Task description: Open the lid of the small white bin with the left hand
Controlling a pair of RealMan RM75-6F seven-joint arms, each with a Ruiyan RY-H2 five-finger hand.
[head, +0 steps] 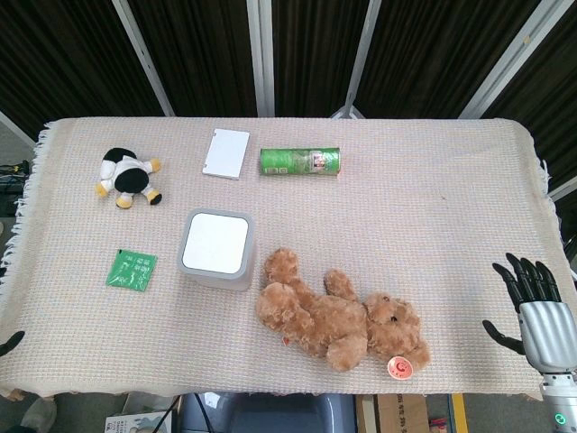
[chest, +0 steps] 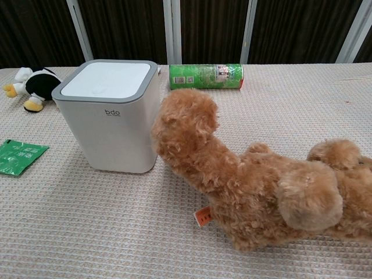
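Waiting to start: bin lid down, left robot hand barely in frame.

Head view: bin left of centre on the counter; only a dark tip of the left robot hand shows at the lower-left edge, state cannot be told. Bin lies up and right of it; green packet between. Right robot hand released, far right. Chest view: teddy touches the bin's right side; lid top unobstructed.

Two plush toys: a bear and perhaps a cow; one bin, can, packet.
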